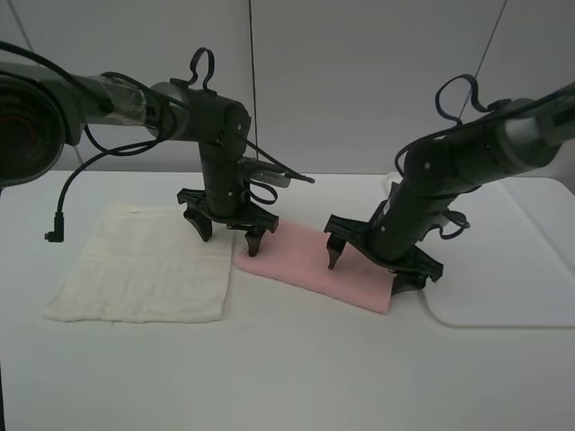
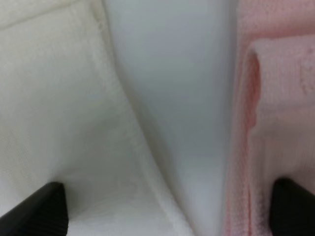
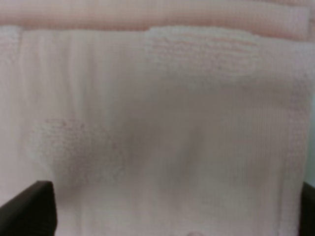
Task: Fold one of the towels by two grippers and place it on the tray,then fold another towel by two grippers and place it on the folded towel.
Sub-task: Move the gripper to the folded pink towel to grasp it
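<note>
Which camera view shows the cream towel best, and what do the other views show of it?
The exterior high view: it takes in the whole cream towel, spread flat left of the pink towel. The left wrist view gives only a blurred close-up of one edge. The right wrist view shows none of it, only pink cloth.

Pink towel (image 1: 305,262) — soft looped terry, matt. Cream-white towel (image 1: 144,265) same nubby cloth. Tray (image 1: 521,269) smooth white plastic, faint sheen — table (image 1: 269,377) matt white.
</note>
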`<move>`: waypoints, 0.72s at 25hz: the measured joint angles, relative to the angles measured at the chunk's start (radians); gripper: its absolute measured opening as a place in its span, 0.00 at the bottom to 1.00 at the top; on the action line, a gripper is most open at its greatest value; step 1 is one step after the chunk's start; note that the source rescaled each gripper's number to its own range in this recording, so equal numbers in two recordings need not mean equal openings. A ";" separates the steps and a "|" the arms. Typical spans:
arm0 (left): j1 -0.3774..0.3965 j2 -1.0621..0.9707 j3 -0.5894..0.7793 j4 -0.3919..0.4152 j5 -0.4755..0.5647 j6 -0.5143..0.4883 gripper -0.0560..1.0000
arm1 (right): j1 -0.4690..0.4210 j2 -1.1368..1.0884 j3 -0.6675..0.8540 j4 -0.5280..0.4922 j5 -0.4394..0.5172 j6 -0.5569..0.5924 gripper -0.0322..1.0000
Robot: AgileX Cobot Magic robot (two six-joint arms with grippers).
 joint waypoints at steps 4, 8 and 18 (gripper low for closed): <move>0.000 0.000 0.000 0.000 0.000 0.000 1.00 | 0.000 0.000 0.000 0.020 0.001 0.000 0.95; 0.000 0.000 0.000 0.000 0.000 0.000 1.00 | 0.000 0.000 0.000 0.058 0.001 -0.003 0.95; 0.000 0.000 0.000 0.000 0.006 0.000 1.00 | 0.000 0.028 -0.007 0.053 0.060 -0.017 0.95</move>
